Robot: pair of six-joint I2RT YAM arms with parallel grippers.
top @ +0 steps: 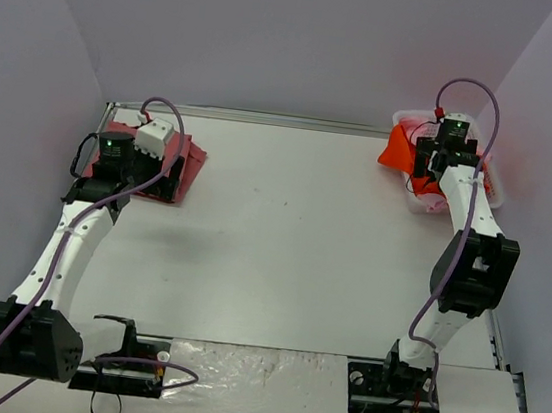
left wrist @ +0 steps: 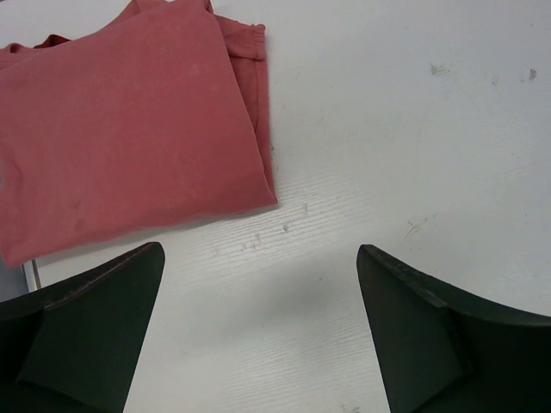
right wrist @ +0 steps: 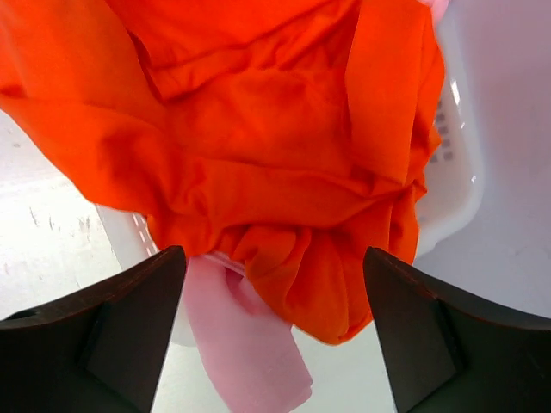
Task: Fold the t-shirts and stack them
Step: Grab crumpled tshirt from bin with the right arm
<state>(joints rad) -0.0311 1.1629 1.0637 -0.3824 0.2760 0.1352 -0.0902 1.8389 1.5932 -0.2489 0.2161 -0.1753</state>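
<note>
Cloth spills out of the white lattice basket [right wrist: 461, 172]. We see the bright orange-red t-shirt [right wrist: 284, 146] heaped there in loose, crumpled folds, part of it hanging over the basket's rim on the side that faces the middle of the table [top: 292, 239]. Under that bundle a light pink t-shirt [right wrist: 250, 344] droops over the same rim.

We find the right gripper [right wrist: 274, 254] directly above the basket. Its two dark fingers are spread wide and the orange cloth shows between them. They pinch nothing that we can see, and we cannot tell whether they touch the cloth.

Well apart from the basket, across the table to its left, the dusty rose-red t-shirt [left wrist: 129, 129] lies folded flat into a rough rectangle, layered edges showing along one side. The left gripper [left wrist: 260, 258] hangs by that shirt, far from the basket, with its fingers likewise spread and holding nothing. In its wrist view bare table shows between them, and the folded shirt's edge lies just beyond the fingertips.
</note>
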